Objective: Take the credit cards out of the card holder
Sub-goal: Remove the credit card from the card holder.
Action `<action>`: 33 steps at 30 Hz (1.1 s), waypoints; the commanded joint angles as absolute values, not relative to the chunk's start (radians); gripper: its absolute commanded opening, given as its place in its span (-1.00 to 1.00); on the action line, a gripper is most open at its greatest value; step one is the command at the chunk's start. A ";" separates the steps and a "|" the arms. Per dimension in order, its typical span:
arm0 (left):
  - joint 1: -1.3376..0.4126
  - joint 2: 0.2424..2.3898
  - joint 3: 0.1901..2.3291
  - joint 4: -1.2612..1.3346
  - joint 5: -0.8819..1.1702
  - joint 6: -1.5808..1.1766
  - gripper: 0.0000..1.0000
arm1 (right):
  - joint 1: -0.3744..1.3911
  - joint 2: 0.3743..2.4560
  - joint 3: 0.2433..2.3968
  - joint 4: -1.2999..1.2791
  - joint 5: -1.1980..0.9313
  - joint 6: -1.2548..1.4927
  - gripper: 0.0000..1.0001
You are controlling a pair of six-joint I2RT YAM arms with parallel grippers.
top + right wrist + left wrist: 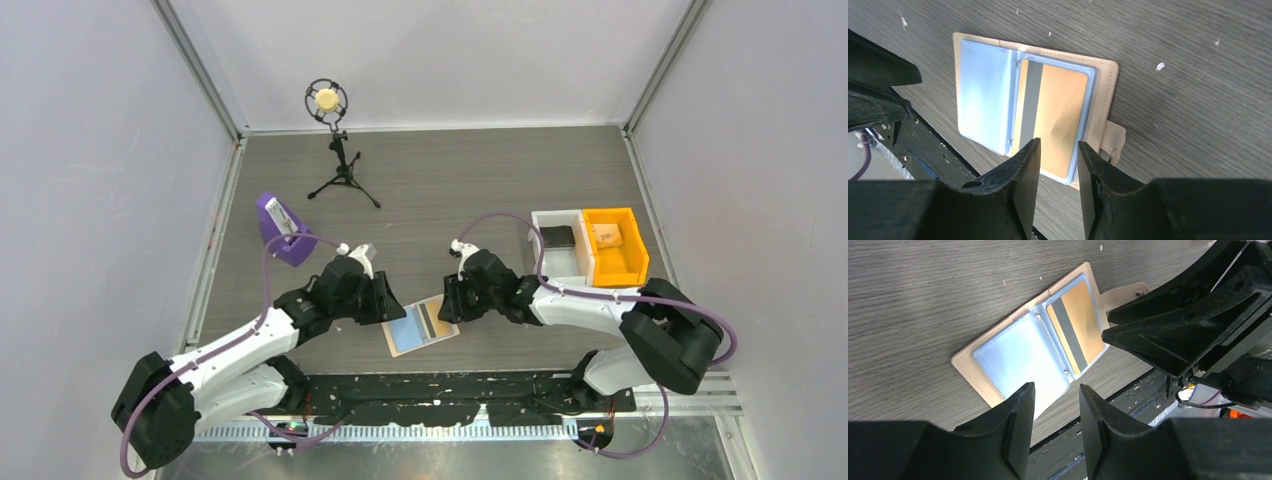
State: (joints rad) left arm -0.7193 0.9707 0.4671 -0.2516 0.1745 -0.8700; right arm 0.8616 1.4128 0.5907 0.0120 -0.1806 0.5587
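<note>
On the worktop the holder lies open, orange card showing. Left pincer and right pincer hover above, jaws apart, empty.

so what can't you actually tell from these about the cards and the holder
Card count: both wrist views show one credit card in its sleeve; any beneath it are covered.
Near edge of the card holder: left wrist view, behind the left pincer; right wrist view, behind the right pincer.
Contact: top view, the arms hide both pincers' tips.
Contents of the orange bin: top view, too small.
</note>
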 commanded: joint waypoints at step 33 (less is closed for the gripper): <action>-0.761 1.249 0.356 0.219 0.203 -0.967 -0.26 | 0.862 1.401 0.615 0.032 -0.190 0.536 -0.29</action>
State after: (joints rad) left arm -0.7536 1.2591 0.3672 0.1757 0.2276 -0.9680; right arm 0.8616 1.4624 0.5945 0.0528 -0.2100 0.5503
